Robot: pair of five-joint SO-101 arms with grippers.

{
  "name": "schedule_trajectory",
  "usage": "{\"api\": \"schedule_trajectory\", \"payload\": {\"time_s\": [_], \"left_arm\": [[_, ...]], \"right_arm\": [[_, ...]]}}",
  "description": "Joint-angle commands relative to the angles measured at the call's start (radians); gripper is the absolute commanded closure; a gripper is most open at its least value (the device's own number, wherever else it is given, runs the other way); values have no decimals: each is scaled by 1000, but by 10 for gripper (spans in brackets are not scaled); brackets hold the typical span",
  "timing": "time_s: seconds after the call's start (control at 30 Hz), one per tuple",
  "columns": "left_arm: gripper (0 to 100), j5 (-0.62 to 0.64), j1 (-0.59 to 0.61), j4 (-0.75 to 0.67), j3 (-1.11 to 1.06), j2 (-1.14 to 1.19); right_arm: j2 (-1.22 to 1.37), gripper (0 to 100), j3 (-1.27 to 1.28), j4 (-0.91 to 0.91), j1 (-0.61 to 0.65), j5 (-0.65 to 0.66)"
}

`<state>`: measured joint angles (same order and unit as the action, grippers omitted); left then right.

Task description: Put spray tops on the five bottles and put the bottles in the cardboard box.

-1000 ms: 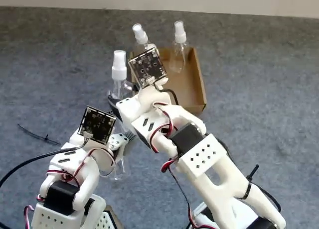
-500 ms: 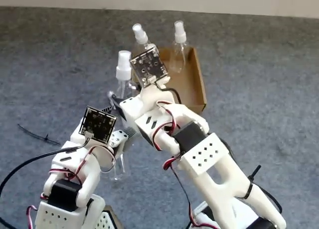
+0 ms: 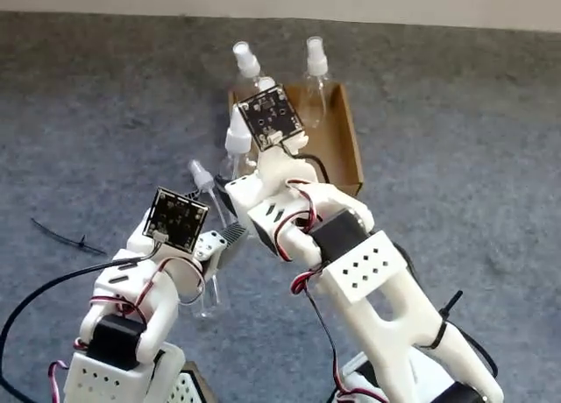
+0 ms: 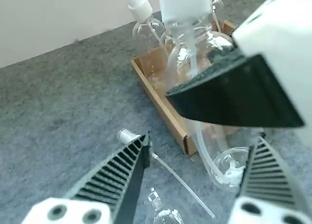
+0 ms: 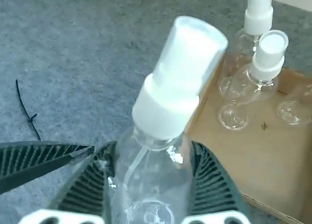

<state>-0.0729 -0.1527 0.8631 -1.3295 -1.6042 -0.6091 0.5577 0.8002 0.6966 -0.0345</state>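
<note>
My right gripper [image 5: 152, 156] is shut on a clear bottle [image 5: 161, 136] with a white spray top, held upright just off the near-left corner of the cardboard box [image 3: 337, 153]. The held bottle [image 3: 237, 144] also looms in front of the left wrist camera [image 4: 195, 44]. Three capped bottles [image 3: 245, 66] [image 3: 316, 70] stand in the box. My left gripper [image 4: 202, 141] is open low over the carpet, near a loose spray top [image 4: 126, 135] with its tube and an uncapped bottle [image 4: 163, 215]. From above, the loose spray top [image 3: 199, 173] lies left of the held bottle.
A black cable tie [image 3: 70, 238] lies on the grey carpet at the left. The box floor [image 5: 253, 170] has bare room on its near side. The two arms stand close together, the right one [image 3: 351, 263] crossing in front of the left one [image 3: 140, 289].
My right arm has carried the held bottle to the right, closer to the box, uncovering the loose spray top on the carpet. The left arm has hardly moved.
</note>
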Motion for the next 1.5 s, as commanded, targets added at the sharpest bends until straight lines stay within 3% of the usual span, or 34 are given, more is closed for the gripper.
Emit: {"api": "schedule_trajectory", "payload": {"time_s": [0.0,0.2,0.47,0.87,1.03,1.17,1.47], "left_arm": [[713,-11,24,-35,4,1],[713,-12,24,-49,-5,1],[713,-12,24,-44,-5,-8],[713,-12,25,-48,-28,-8],[718,-9,76,-49,-44,-8],[790,-11,170,-66,-45,-8],[800,-9,174,-104,-79,-8]], "right_arm": [[-16,995,-21,35,-15,14],[-15,995,-145,156,-13,14],[-5,995,-176,151,-45,64],[1,995,-246,-58,-315,147],[110,995,-234,-137,-355,141],[242,995,-237,-183,-367,140],[274,995,-117,-475,-387,140]]}}
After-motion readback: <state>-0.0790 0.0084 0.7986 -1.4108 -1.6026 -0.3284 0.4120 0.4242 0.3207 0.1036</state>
